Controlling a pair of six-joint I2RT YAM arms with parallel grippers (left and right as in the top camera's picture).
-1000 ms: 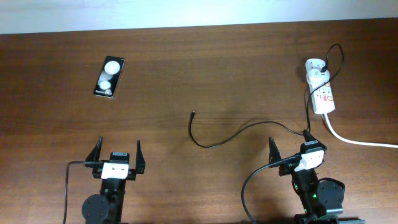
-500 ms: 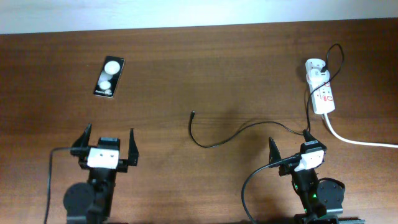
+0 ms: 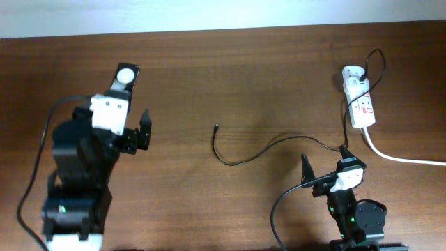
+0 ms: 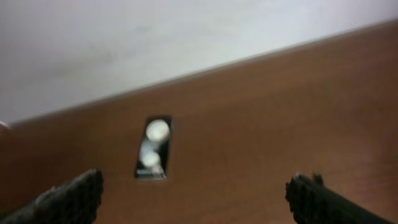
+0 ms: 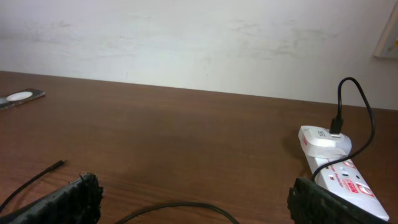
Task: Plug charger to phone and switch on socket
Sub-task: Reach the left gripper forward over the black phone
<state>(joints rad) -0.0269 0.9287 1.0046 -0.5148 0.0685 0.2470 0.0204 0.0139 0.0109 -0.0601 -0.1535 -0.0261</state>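
Observation:
The phone (image 3: 127, 74), a black slab with white circles, lies at the far left; my left arm covers its near end from overhead. In the left wrist view the phone (image 4: 153, 155) lies ahead, left of centre. My left gripper (image 3: 115, 111) (image 4: 199, 193) is open, empty and raised just short of it. The charger's black cable (image 3: 240, 160) runs from its loose tip (image 3: 216, 127) to the white adapter (image 3: 353, 75), which is plugged into the socket strip (image 3: 364, 110). My right gripper (image 3: 324, 167) (image 5: 199, 199) is open and empty over the cable (image 5: 180, 206).
The strip's thick white cord (image 3: 404, 159) runs off to the right edge. A white wall (image 5: 199, 43) stands behind the table's far edge. In the right wrist view the strip (image 5: 348, 183) is at the right and the cable tip (image 5: 59, 164) at the left.
My left arm has risen and moved forward from the near edge to the phone, now covering its near end. The right arm, cable and strip have not moved.

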